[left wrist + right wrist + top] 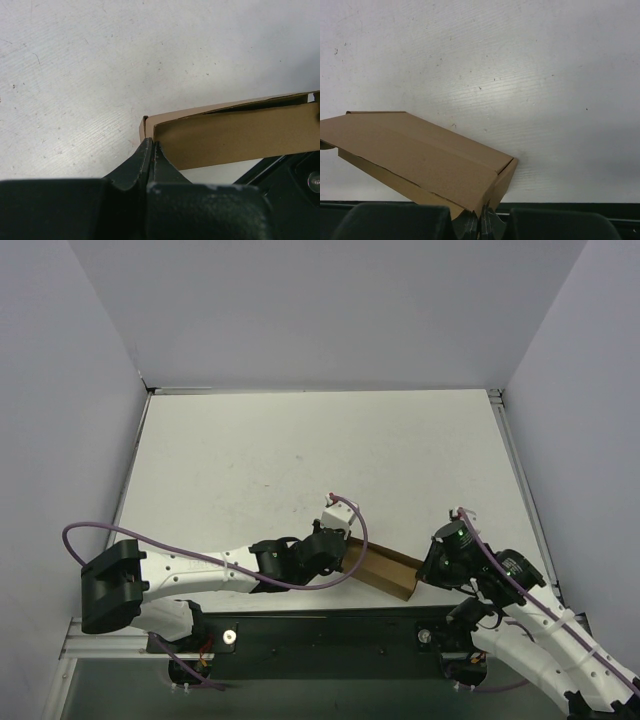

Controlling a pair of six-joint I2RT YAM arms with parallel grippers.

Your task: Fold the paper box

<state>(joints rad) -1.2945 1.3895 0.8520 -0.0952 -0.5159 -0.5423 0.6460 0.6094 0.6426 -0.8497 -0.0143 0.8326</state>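
From the top external view, the paper box (385, 572) is a long, flattish brown cardboard piece. It sits at the near edge of the white tabletop (300, 450), a little right of the middle and just beyond the black strip (320, 625) that carries the arm bases. Its length runs from far left to near right. The left gripper (342, 552) meets its left end and the right gripper (425, 570) meets its right end, so the box spans the gap between them. Purple cables (90, 530) loop along both arms.

In the left wrist view, the left gripper (151, 145) has its jaws pressed together. Their tips close on the lower corner of the thin end wall of the box (235, 135). The box stretches away to the right, with one long brown face towards the camera and a dark slit along its upper edge where a panel stands slightly ajar. The scuffed tabletop (100, 65) fills the rest of the view, and the black strip (290, 170) shows at the lower right.

In the right wrist view, the right gripper (481, 214) also has its jaws closed tight, pinching the nearest corner of the box (420, 155). From that corner the box reaches away to the left, its broad top panel tilted. The corner sits raised above the tabletop (520, 65), and a soft shadow lies under the box.
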